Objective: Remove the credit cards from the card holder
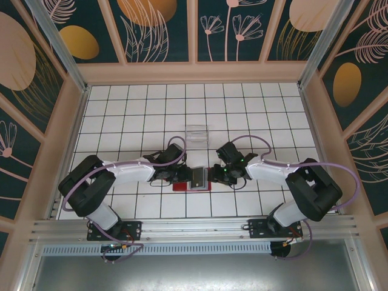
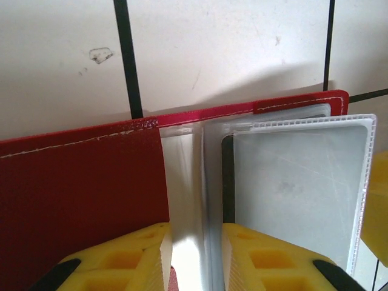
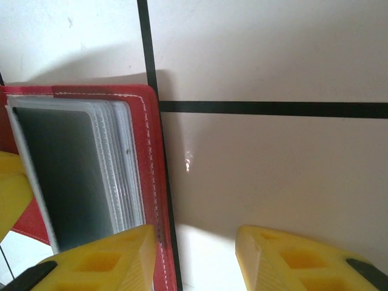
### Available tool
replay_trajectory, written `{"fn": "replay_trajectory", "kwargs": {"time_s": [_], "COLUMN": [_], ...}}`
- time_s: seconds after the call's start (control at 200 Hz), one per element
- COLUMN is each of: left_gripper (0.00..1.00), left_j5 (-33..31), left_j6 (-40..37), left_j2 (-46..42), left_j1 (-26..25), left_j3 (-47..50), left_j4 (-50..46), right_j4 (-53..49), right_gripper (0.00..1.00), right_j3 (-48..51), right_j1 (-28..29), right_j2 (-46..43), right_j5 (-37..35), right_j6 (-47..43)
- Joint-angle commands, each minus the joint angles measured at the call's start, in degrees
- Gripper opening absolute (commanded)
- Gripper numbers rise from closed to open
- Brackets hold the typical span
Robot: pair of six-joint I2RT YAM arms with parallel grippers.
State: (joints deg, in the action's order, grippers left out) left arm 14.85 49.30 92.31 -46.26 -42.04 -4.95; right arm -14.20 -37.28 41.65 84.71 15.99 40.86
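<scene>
Cards (image 3: pixel 60 176): one dark one seen through the front clear sleeve (image 3: pixel 124 163) of the holder (image 1: pixel 182 187); any others hidden in the stack of sleeves behind it. Lying with the holder, spread open on the table (image 1: pixel 139 115) near the front middle, between the two grippers.

Judged thin, light and stiff, with slick faces: likely to slide rather than bend, yet kept snug by the plastic. Little to grab while seated flush. Best taken by a short edge once nudged out of the sleeve mouth, pinched flat across both faces. Cannot tell from here which side of the sleeve opens. Holder itself probably light and floppy at the fold, apt to lift or skate on the glossy tile unless pinned.

Left gripper (image 2: pixel 194 236): narrowly parted, yellow fingers (image 2: pixel 127 260) around a few upright sleeve leaves near the fold, with the red cover (image 2: pixel 79 194) flat on one side and a pale sleeve page on the other. No bare card gripped.

Right gripper (image 3: pixel 197 239): part open, holding nothing. Between its fingers only bare tile and the holder's stitched red edge, just beside one finger. Contact with that edge not clear.
</scene>
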Motion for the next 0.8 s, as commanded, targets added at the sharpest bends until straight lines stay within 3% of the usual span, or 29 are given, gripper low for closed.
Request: {"fn": "replay_trajectory", "kwargs": {"time_s": [0.0, 0.52, 0.661, 0.796], "left_gripper": [0.29, 0.28, 0.21, 0.25], "left_j5": [1.10, 0.53, 0.65, 1.34], "left_j6": [-0.69, -0.43, -0.25, -0.43], "left_j2": [1.69, -0.53, -1.29, -1.06], "left_j1": [0.08, 0.06, 0.03, 0.03], "left_j3": [-0.76, -1.55, -1.82, -2.11], "left_j4": [0.38, -0.41, -0.27, -0.13], "right_j4": [-1.18, -1.01, -1.01, -0.95], "right_gripper": [0.43, 0.42, 0.42, 0.42], "right_j3": [1.22, 1.16, 1.23, 1.42], "right_j1": [0.26, 0.36, 0.42, 0.45], "right_j2": [3.89, 4.63, 4.60, 4.54], "right_j5": [-0.61, -0.26, -0.26, -0.26], "right_j6": [-0.79, -0.87, -0.89, -0.92]}}
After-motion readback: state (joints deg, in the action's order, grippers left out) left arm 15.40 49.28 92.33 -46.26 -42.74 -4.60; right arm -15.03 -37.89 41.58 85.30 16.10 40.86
